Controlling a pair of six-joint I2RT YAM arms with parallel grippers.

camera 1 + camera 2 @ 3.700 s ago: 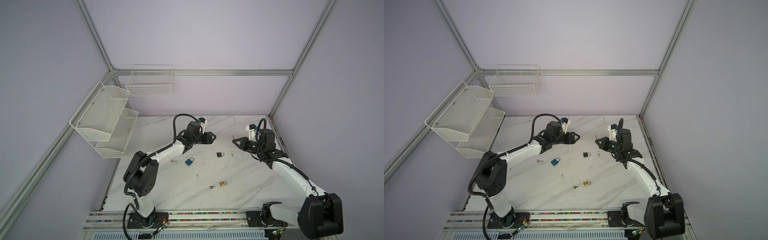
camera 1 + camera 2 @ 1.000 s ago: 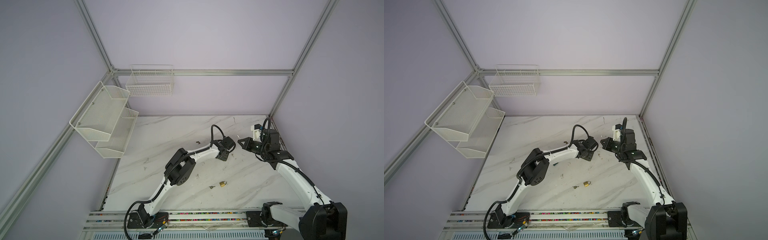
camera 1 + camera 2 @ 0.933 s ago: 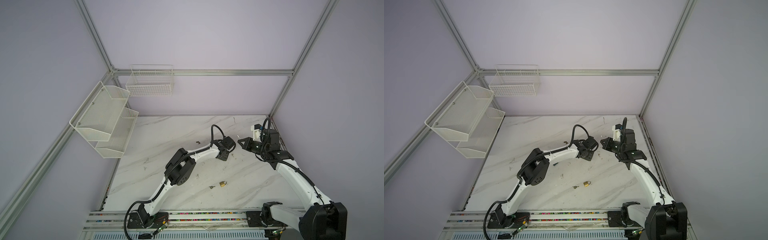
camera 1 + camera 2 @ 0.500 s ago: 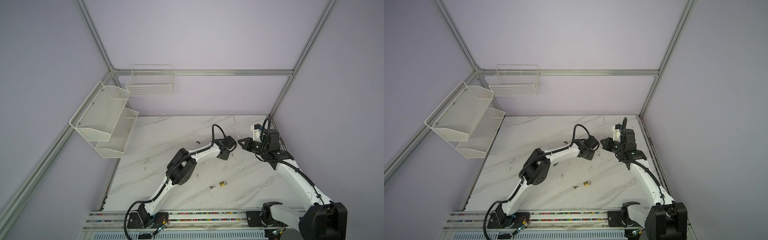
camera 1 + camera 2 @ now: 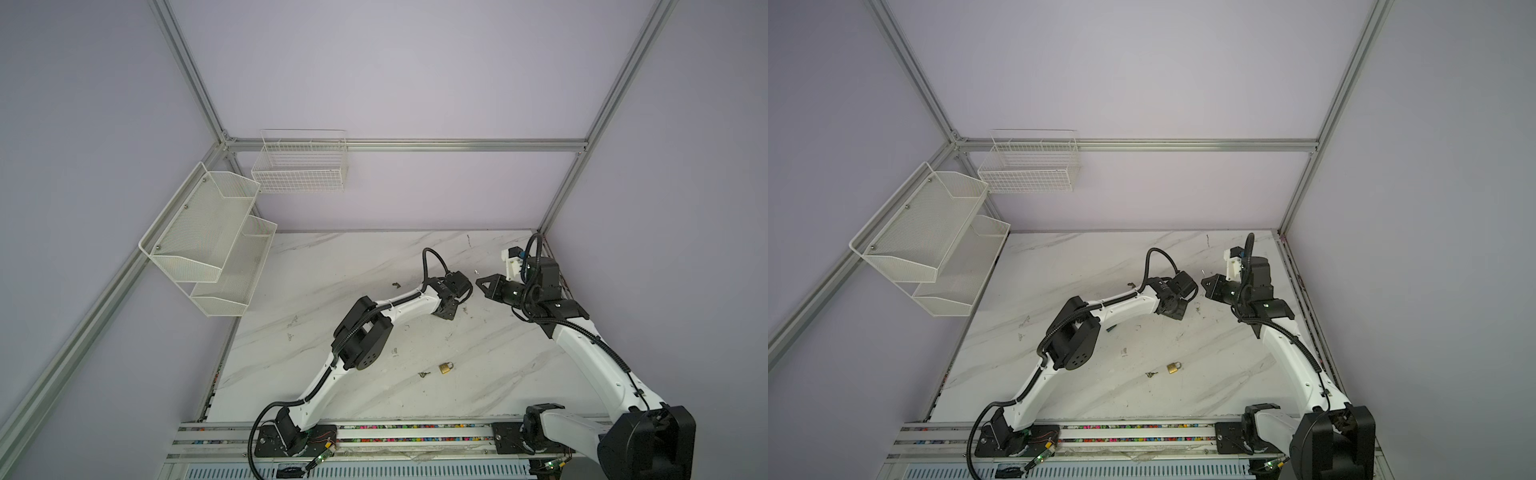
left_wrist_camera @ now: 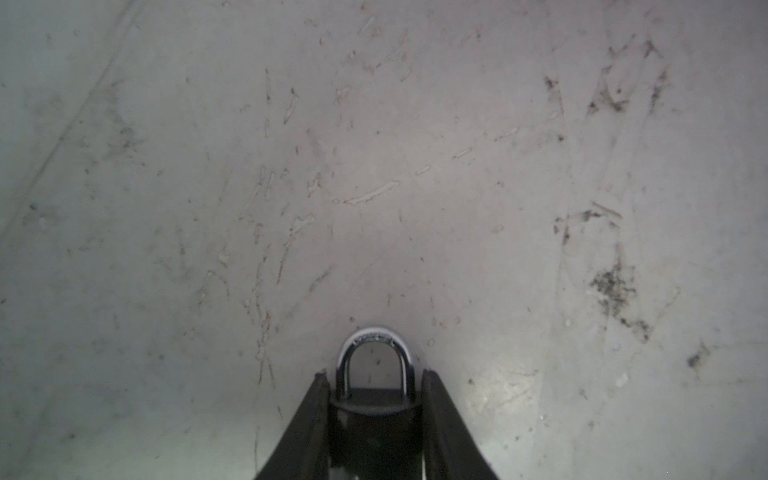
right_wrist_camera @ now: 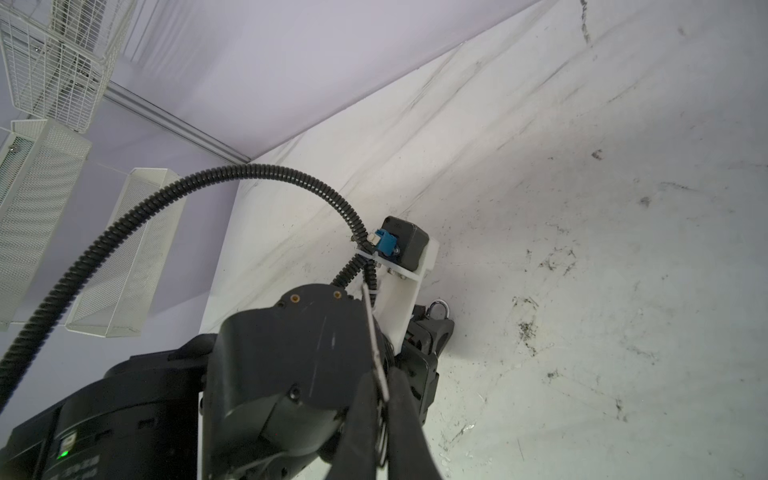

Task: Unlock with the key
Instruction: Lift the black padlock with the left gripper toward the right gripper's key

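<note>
A black padlock (image 6: 374,419) with a silver shackle (image 6: 376,345) lies on the marble table. My left gripper (image 6: 374,376) is shut on its body, one finger pressed to each side. In both top views that gripper (image 5: 451,309) points down at the table right of centre. My right gripper (image 5: 480,284) hovers just to its right and is shut on a silver key (image 7: 372,336), whose blade sticks out past the fingertips (image 7: 399,376). The right wrist view also shows the shackle (image 7: 439,309) beyond the left arm's camera mount.
A brass padlock (image 5: 446,367) and a small key (image 5: 423,374) lie nearer the table's front. Another small key (image 5: 396,285) lies behind the left arm. A white mesh shelf (image 5: 208,249) and a wire basket (image 5: 299,166) hang on the left and back walls.
The left arm swung from the back left over to the black padlock, and its jaws closed onto the body in the last second. The right gripper has drawn back a little to the right with the key.
</note>
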